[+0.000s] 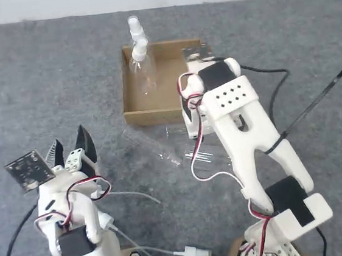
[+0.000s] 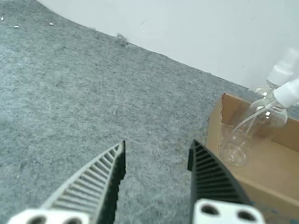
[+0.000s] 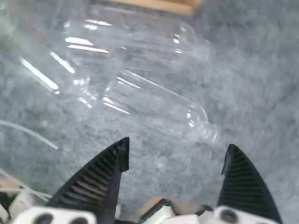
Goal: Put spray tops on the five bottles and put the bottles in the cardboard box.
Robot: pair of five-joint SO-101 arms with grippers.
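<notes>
Two clear bottles with white spray tops (image 1: 140, 47) stand in the cardboard box (image 1: 134, 115), also seen in the left wrist view as bottles (image 2: 261, 116) inside the box (image 2: 216, 126). Uncapped clear bottles (image 1: 153, 146) lie on the carpet in front of the box. A loose white spray top (image 1: 195, 255) with its tube lies near the front edge. My left gripper (image 1: 69, 137) hangs open over bare carpet, left of the box, its fingers (image 2: 105, 175) empty. My right gripper (image 3: 177, 144) is open just above the lying bottles (image 3: 154, 105), not touching them.
The right arm (image 1: 235, 103) covers part of the box's front right corner and some of the lying bottles. Thin dip tubes (image 1: 199, 156) lie beside them. Cables trail at the right (image 1: 315, 103). Grey carpet (image 1: 44, 86) stretches left of the box to a white wall.
</notes>
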